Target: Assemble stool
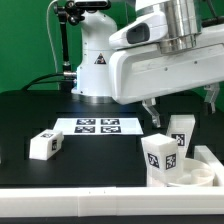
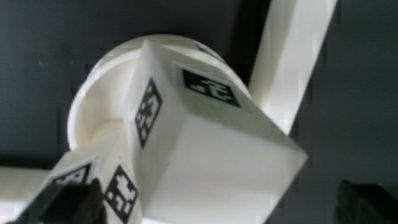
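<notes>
The round white seat (image 1: 190, 176) lies at the exterior view's lower right with two tagged legs standing on it, one in front (image 1: 160, 156) and one behind (image 1: 182, 131). A third leg (image 1: 43, 144) lies loose on the black table at the left. My gripper (image 1: 170, 120) hangs over the rear leg with one dark finger (image 1: 150, 113) showing on each side of it. In the wrist view that leg (image 2: 214, 150) fills the space between my fingers (image 2: 63, 205), with the seat (image 2: 111, 95) beyond it. My gripper (image 2: 205, 210) looks open, with a dark gap on one side of the leg.
The marker board (image 1: 97, 125) lies flat in the middle of the table. A long white bar (image 1: 210, 158) runs along the seat's far right side and shows in the wrist view (image 2: 295, 50). The arm's base (image 1: 95, 60) stands behind the board.
</notes>
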`<act>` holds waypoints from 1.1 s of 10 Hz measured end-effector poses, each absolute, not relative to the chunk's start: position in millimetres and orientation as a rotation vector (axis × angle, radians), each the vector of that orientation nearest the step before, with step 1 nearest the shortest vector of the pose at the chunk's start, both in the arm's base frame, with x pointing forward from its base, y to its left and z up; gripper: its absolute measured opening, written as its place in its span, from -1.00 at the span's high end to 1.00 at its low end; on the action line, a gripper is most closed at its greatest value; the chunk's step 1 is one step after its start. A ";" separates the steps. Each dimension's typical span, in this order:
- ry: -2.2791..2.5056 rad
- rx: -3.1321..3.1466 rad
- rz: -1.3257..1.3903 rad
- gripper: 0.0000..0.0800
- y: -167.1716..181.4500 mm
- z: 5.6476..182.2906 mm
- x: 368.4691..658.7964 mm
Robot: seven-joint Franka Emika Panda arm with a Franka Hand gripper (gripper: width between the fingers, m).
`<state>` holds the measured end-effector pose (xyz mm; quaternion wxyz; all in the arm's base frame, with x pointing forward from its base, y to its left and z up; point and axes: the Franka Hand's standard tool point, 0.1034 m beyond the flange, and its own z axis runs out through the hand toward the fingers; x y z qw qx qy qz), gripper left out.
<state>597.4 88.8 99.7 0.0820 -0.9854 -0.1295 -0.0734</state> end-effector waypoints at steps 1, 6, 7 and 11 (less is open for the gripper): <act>-0.508 -2.935 -0.225 -0.62 88.6 98.5 596.8; -1.131 -2.825 -0.231 -0.62 87.5 93.7 592.9; -1.234 -2.794 -0.229 -0.62 87.4 92.4 592.4; -1.651 -2.635 -0.184 -0.62 83.1 84.9 589.8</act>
